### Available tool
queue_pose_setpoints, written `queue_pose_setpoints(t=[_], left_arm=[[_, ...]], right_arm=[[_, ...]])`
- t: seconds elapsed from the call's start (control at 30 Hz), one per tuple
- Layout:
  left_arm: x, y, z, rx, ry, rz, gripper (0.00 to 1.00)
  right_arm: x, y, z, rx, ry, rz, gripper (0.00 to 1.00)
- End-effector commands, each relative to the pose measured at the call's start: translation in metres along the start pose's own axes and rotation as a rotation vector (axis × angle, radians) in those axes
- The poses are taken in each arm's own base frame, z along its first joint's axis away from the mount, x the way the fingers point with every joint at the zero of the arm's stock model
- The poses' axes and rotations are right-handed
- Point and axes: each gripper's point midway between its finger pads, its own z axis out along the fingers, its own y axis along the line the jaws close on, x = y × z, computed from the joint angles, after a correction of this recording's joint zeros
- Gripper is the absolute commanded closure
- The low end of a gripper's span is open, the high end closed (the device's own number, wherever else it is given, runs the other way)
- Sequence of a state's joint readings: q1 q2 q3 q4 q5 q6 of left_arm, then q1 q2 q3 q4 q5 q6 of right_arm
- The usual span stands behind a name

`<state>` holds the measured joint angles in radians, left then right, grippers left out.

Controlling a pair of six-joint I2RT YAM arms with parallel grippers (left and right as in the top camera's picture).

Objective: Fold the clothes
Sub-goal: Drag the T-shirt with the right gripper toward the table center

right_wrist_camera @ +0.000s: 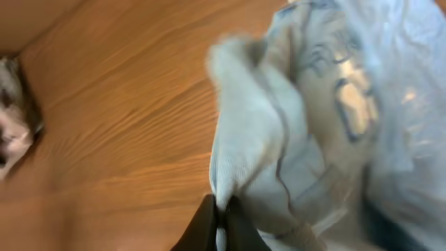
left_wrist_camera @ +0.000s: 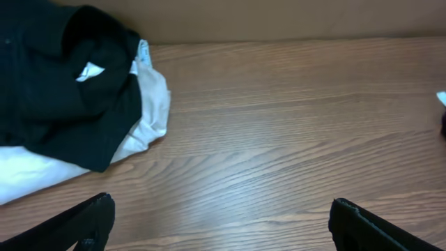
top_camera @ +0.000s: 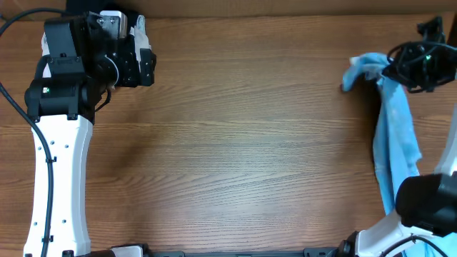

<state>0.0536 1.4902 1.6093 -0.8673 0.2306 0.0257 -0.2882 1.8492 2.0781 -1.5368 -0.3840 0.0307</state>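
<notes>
The light sky-blue T-shirt hangs bunched at the table's right edge, one end lifted at the top right. My right gripper is shut on a fold of it. In the right wrist view the fingertips pinch the pale blue cloth, which shows printed lettering. My left gripper is at the far left back of the table, open and empty. Its two dark fingers stand wide apart over bare wood.
A black garment lies on a cream-white garment at the back left in the left wrist view. A brown back wall runs behind the wooden table.
</notes>
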Motion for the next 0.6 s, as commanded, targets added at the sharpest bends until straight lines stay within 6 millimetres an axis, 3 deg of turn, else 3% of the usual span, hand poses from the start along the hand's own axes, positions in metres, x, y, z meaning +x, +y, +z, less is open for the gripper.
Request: queue_pose_setpoints(t=[0.0, 0.13, 0.23, 0.4, 0.47, 0.5, 0.57], left_arm=[[-0.011, 0.01, -0.01, -0.048, -0.035, 0.005, 0.0], [-0.011, 0.026, -0.013, -0.085, -0.04, -0.02, 0.0], [-0.011, 0.046, -0.018, -0.121, -0.048, -0.062, 0.0], [-0.011, 0.075, -0.027, -0.176, -0.062, -0.11, 0.0], [-0.011, 0.082, -0.029, -0.19, -0.067, -0.116, 0.0], [-0.011, 0.085, -0.03, -0.195, -0.069, -0.12, 0.0], [-0.011, 0.087, -0.031, -0.199, -0.07, -0.116, 0.0]], right_arm=[[0.014, 0.047, 0.001, -0.06, 0.03, -0.116, 0.96], [0.045, 0.102, 0.019, -0.103, 0.115, -0.217, 0.96], [0.078, 0.155, 0.032, -0.149, 0.171, -0.327, 0.96], [0.147, 0.23, 0.042, -0.224, 0.258, -0.509, 0.96], [0.173, 0.247, 0.043, -0.232, 0.291, -0.57, 0.7], [0.182, 0.252, 0.044, -0.222, 0.299, -0.591, 0.64], [0.192, 0.254, 0.045, -0.192, 0.309, -0.597, 0.62]])
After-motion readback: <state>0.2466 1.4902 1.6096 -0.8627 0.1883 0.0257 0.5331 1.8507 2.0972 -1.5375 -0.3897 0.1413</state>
